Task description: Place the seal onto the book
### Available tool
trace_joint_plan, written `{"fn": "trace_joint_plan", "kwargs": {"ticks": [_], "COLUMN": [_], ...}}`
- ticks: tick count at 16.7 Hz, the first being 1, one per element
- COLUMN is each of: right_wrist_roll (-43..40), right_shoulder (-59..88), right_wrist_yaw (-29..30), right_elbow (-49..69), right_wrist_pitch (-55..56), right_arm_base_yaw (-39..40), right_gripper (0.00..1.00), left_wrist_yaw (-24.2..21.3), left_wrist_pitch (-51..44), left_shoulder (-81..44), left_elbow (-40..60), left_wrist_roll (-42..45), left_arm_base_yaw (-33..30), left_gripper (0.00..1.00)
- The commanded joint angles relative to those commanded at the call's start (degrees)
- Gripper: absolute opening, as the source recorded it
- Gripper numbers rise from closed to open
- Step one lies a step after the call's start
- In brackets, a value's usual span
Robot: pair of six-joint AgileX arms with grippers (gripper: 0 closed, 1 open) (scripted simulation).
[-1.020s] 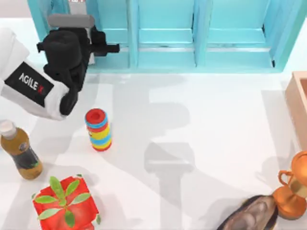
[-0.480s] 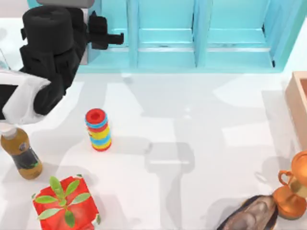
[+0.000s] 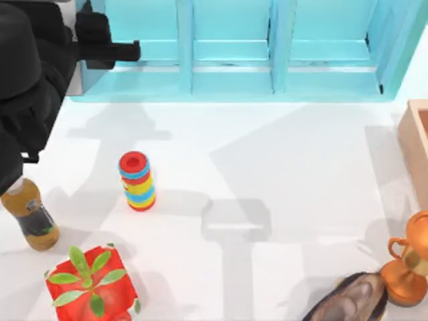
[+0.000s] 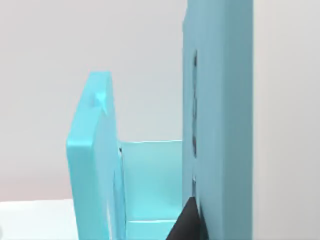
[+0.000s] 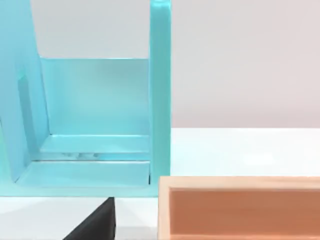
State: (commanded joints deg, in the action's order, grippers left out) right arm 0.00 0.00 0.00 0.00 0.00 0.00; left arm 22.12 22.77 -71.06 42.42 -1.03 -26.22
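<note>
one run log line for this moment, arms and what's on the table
left arm: top-left by turquoise shelf | right arm: parked | table: ring stack, bottle, red box, trophy

On the table I count one shelf unit (image 3: 267, 47), turquoise, with three open compartments side by side. There is one stack of coloured rings (image 3: 137, 180), one brown bottle (image 3: 28, 215) with a pale cap, and one red box (image 3: 90, 284) with one green plant on top of it. There is one copper trophy cup (image 3: 409, 267), one dark glossy oval thing (image 3: 351, 301) just beside it, and one wooden box (image 3: 414, 144), cut by the edge. One black gripper (image 3: 110, 50) is there, the left one, and all these things except the shelf unit and the bottle lie well apart from it.
</note>
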Motion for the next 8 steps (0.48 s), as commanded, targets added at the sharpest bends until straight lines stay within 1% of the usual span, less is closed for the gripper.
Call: {"fn": "trace_joint_plan", "kwargs": {"ticks": [2,8], "right_wrist_roll": [0.0,0.0], "right_shoulder": [0.0,0.0], "right_wrist_yaw": [0.0,0.0], "right_elbow": [0.0,0.0], "right_wrist_pitch": [0.0,0.0], "right_arm_base_yaw": [0.0,0.0], "right_gripper": [1.0,1.0], "left_wrist_yaw": [0.7,0.93], "left_wrist_pitch": [-1.08,-1.05], "left_shoulder": [1.93,1.47], "left_elbow": [-0.57,-0.35], "left_wrist_roll": [-0.08,-0.55], "left_arm_base_yaw": [-0.19,-0.18], "left_gripper": [0.0,0.0]}}
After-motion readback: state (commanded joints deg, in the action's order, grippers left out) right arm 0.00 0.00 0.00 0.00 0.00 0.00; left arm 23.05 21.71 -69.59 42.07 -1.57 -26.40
